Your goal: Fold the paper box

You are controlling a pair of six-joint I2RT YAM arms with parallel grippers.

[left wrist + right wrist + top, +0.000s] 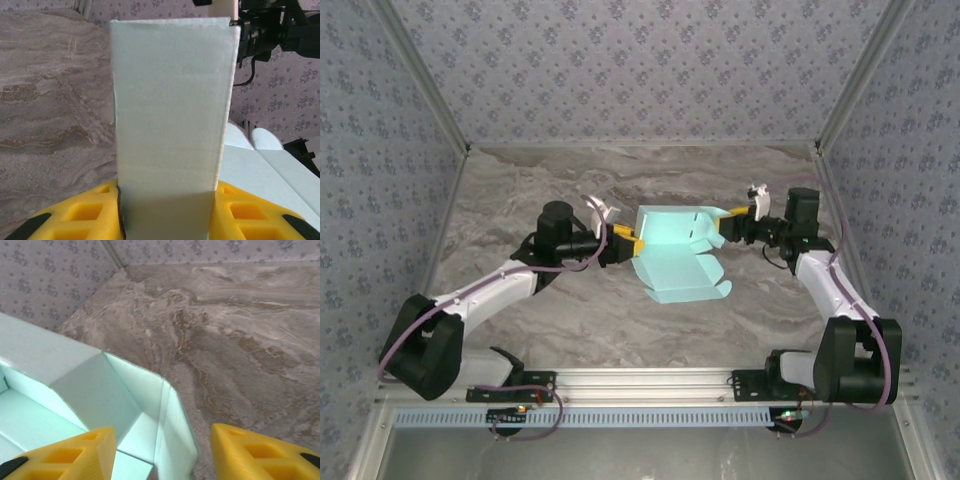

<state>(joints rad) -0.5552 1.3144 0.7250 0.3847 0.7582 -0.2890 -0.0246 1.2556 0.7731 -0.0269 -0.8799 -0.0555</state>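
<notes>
Two arms: they meet over the middle of the table (520, 190), one on each end of the work.
Paper box: the paper box (675, 250) is held over mid-table in the top view, half-formed. Its walls are raised toward 12 o'clock and a wide flat flap is spread toward 6 o'clock. Whether its base rests on the table or is lifted, I cannot tell.
Left gripper: the left gripper (625, 243) is at the box's 9 o'clock. From its wrist camera, an upright pale panel (170, 130) fills the whole gap between the yellow fingers (85, 215), so the jaws are clenched on the box's end.
Reason for that hold: judged as an anchor. Pinning one end keeps thin card from sliding or twisting while the other arm works.
Right gripper: the right gripper (728, 228) is at the box's 3 o'clock. In its wrist view the right gripper (165, 450) has its jaws spread, straddling a folded corner (150, 405). The finger at 5 o'clock stands apart from the card.
Reason for that stance: it looks lined up to pinch or press this corner wall into place.
Stage: roughly midway, since the walls are partly up and the front flap is unfolded.
Next move: it calls for a gentle squeeze on the corner, square to the crease.
Risk: the card may buckle or spring open.
</notes>
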